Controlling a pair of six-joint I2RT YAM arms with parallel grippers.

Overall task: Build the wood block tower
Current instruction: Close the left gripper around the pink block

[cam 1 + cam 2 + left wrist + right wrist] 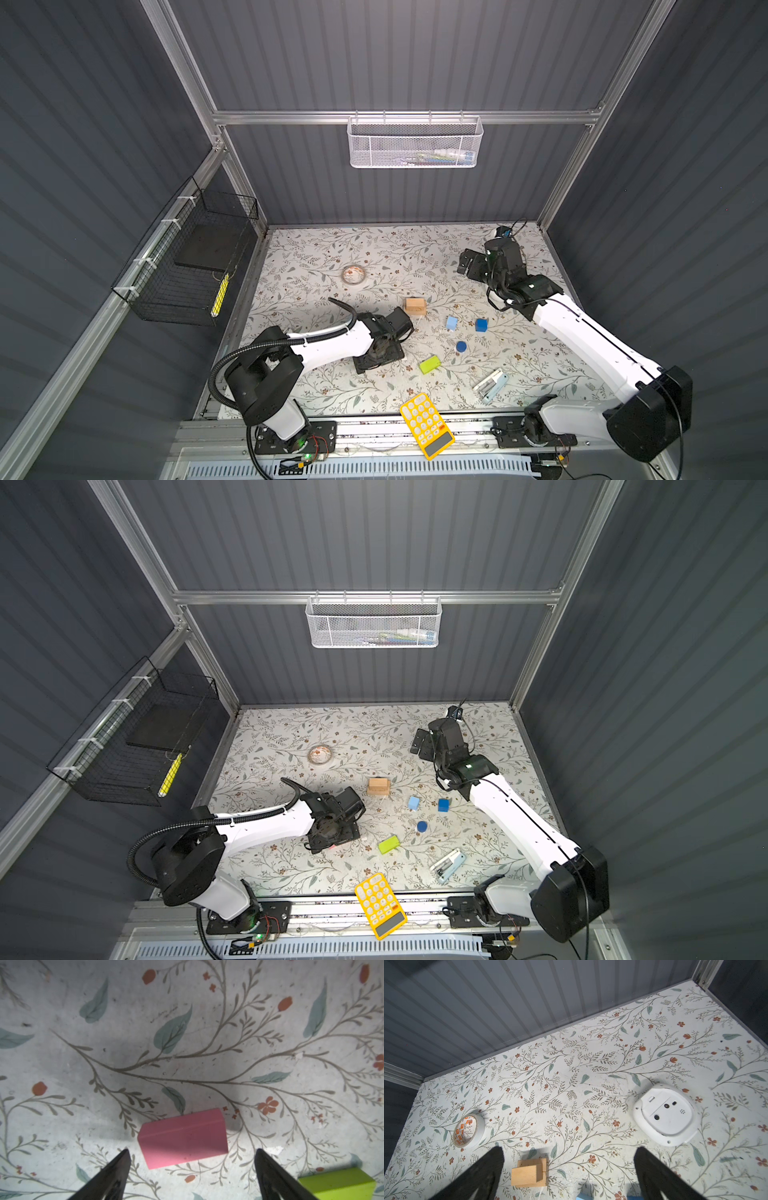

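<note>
A pink bar [182, 1138] lies flat on the table, just ahead of and between the wide-apart fingertips of my left gripper [192, 1150], which touches nothing. In both top views that gripper [379, 353] points down and hides the pink bar. The tower is a small stack of tan bars [415, 306] [529, 1174]. Loose around it are a light-blue cube [451, 323], a dark-blue cube [481, 325], a dark-blue cylinder [461, 346] and a lime-green bar [429, 365] [338, 1184]. My right gripper [469, 266] [569, 1148] hangs open and empty at the back right.
A tape roll [353, 275] [468, 1130] lies at the back left. A white round device [665, 1113] sits near the right gripper. The pale-blue stapler [490, 385] and the yellow calculator [427, 424] lie at the front edge. Wire baskets hang on the walls.
</note>
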